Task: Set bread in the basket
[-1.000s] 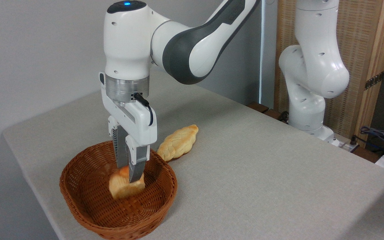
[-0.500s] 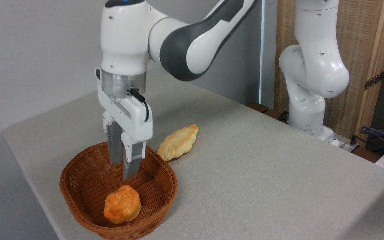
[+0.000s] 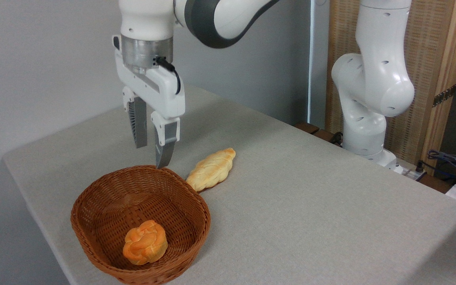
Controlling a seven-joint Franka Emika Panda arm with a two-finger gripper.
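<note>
While my fingers (image 3: 151, 152) hang parted and empty, I see the bun (image 3: 145, 242) below and off to one side of them, inside the basket (image 3: 93, 233).

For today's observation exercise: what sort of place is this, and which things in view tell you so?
Probably a robotics lab: a white robot arm is mounted beside a plain grey table, loose cables lie at the right, and only a basket and bread sit out.
</note>
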